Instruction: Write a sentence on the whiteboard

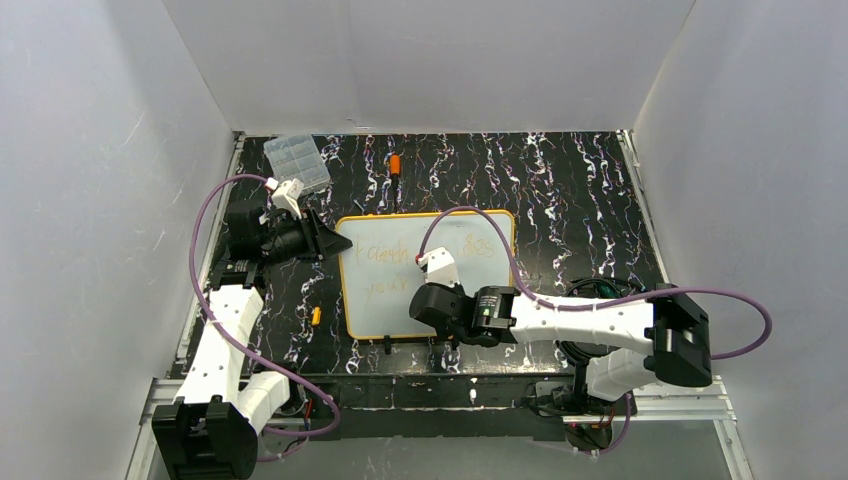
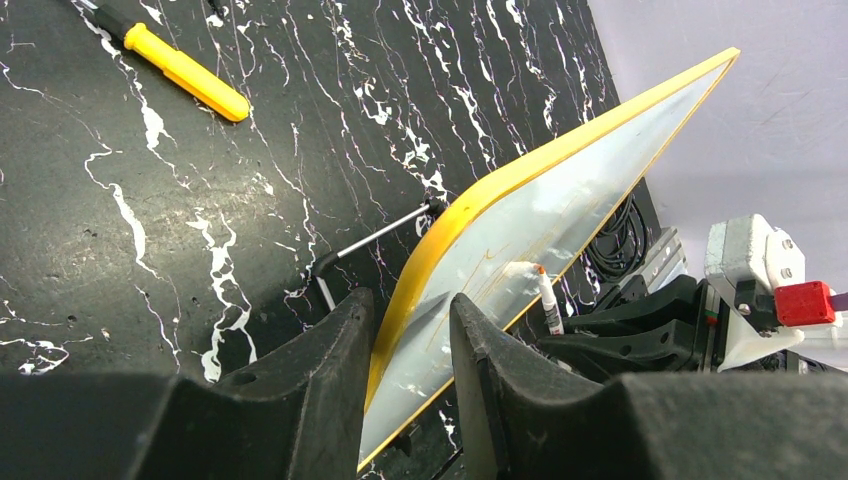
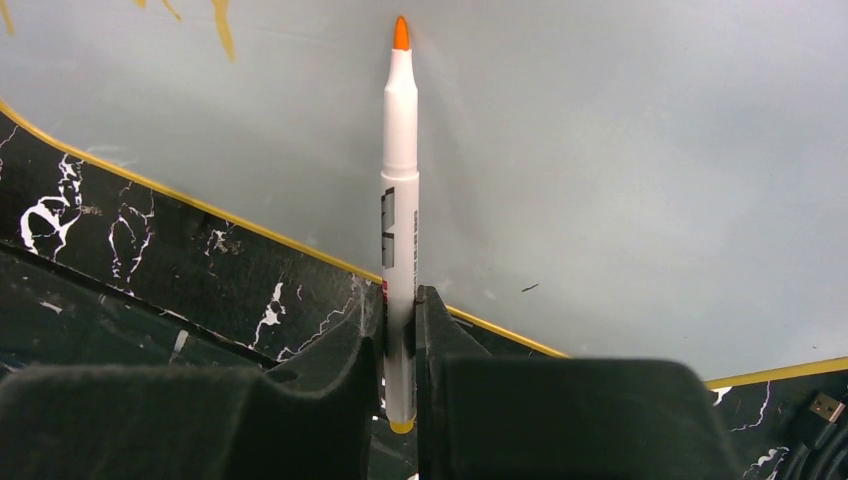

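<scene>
Starting closest to the arm bases: the right gripper (image 3: 400, 300) is closed tight on a white marker (image 3: 400, 200), pinching it low on the barrel. The orange tip points up and away over the whiteboard (image 1: 480, 300). From the wrist view the tip sits right over the white surface, near the board's front edge, but I honestly can't tell if it's touching or just off it. A tangle of black cables (image 1: 590, 290) sits on the counter (image 1: 580, 200) just right of the board, next to that arm.

The whiteboard itself is in the middle of the black marbled counter, yellow rim all round. The sentence (image 1: 385, 256) is faint orange handwriting in two lines on the left and upper part of the board, with a bit more scribble toward the top right corner. It's too pale for me to read properly.

The left gripper (image 2: 410, 305) is at the board's upper left corner, one finger on each side of the yellow rim, so it's clamped on the board's edge. A thin metal rod (image 2: 380, 235) sticks out from under that edge. A little yellow bit (image 1: 316, 316) lies on the counter left of the board.

Furthest back: a small orange tool (image 1: 395, 165) lies just beyond the board's top edge, and a clear plastic box (image 1: 297, 162) sits in the far left corner.
</scene>
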{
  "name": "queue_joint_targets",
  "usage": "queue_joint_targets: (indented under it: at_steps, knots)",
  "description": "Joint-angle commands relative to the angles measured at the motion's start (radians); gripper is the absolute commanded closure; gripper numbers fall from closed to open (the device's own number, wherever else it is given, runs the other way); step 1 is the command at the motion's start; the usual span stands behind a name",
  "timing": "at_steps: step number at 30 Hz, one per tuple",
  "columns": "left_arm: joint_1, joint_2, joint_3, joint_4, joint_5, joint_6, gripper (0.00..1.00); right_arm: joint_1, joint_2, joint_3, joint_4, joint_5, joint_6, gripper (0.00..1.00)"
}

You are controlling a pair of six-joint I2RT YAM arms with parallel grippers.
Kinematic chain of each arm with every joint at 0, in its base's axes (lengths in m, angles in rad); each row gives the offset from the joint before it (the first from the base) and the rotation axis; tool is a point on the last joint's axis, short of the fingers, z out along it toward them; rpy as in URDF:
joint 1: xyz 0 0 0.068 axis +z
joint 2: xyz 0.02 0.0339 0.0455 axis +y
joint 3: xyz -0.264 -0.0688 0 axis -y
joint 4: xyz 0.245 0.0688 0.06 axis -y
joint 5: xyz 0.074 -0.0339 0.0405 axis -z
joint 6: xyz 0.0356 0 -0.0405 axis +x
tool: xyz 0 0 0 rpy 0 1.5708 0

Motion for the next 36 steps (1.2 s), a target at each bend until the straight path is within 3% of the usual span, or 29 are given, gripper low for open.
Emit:
queue_joint_targets:
  at_steps: [1, 20, 36]
  knots:
    - [-0.003, -0.024, 0.004, -0.016, 0.007, 0.010, 0.68, -0.019, 0.022, 0.046, -0.007, -0.020, -0.008, 0.99]
    - [-0.003, -0.031, 0.002, -0.016, 0.009, 0.008, 0.68, -0.018, -0.017, -0.039, -0.040, -0.149, 0.093, 0.99]
    - [-0.003, -0.031, 0.003, -0.016, 0.007, 0.009, 0.68, -0.055, 0.015, 0.031, -0.074, -0.098, 0.039, 0.99]
